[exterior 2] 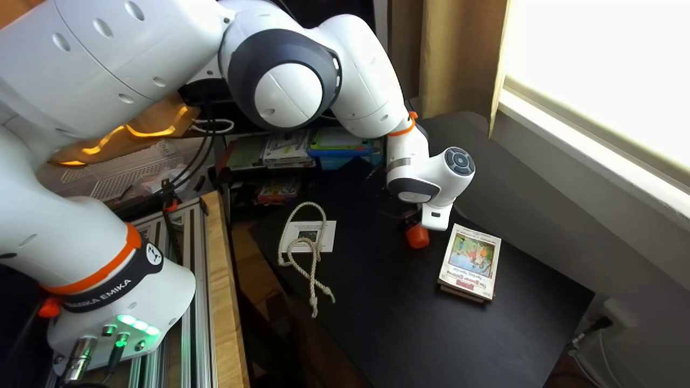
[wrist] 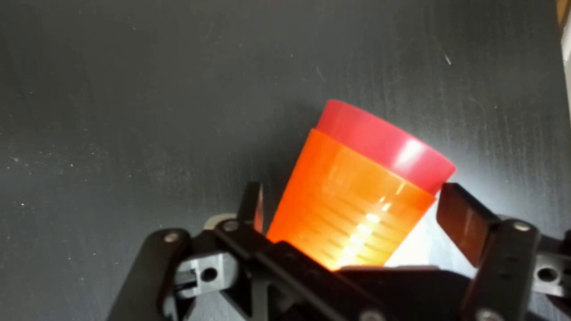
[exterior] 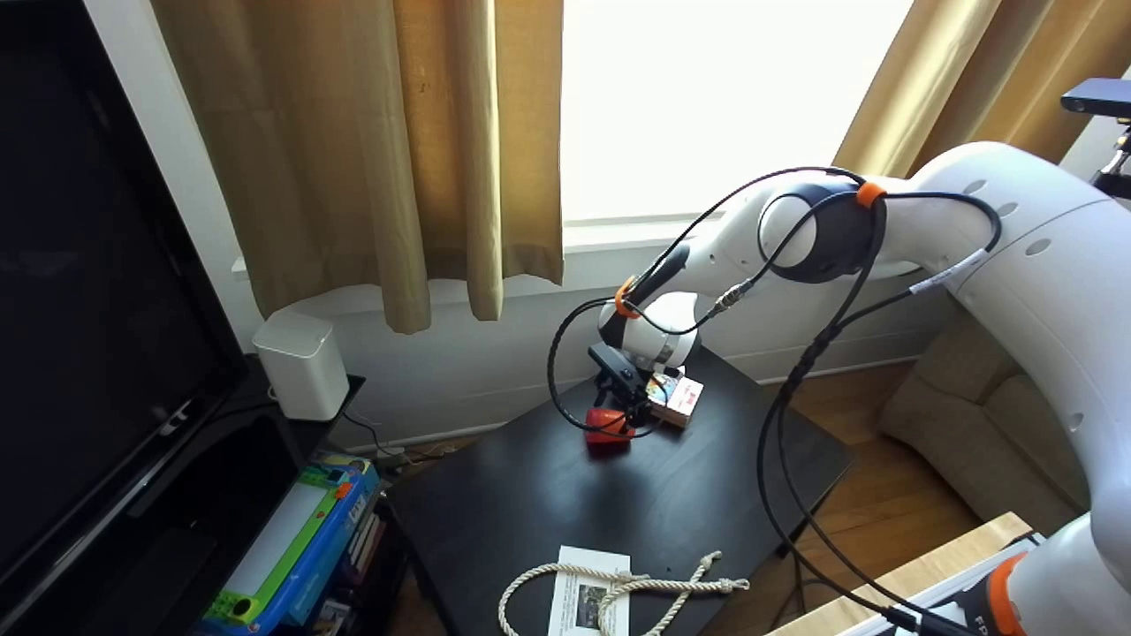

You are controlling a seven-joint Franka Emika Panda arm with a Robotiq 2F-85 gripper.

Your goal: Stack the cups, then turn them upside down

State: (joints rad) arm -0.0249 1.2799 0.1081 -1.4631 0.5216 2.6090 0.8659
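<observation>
An orange cup [wrist: 352,196] and a red cup [wrist: 392,147] are nested together, the red one's rim showing beyond the orange one's mouth. In the wrist view they appear side-on, seeming to lie on the dark table [wrist: 134,111], mouth end pointing up and to the right. My gripper [wrist: 352,200] is open with its fingers on either side of the pair. A gap shows between the left fingertip and the orange cup; the right one is close to the rims, and I cannot tell if it touches. Both exterior views show the cups [exterior: 610,426] [exterior 2: 417,237] below the wrist, partly covered.
Close beside the gripper lies a small stack of books [exterior 2: 470,261]. A looped rope [exterior: 663,585] rests over a white card [exterior: 565,609] elsewhere on the tabletop. The window wall [exterior: 486,371] stands behind the table, and a TV [exterior: 88,265] is off to one side.
</observation>
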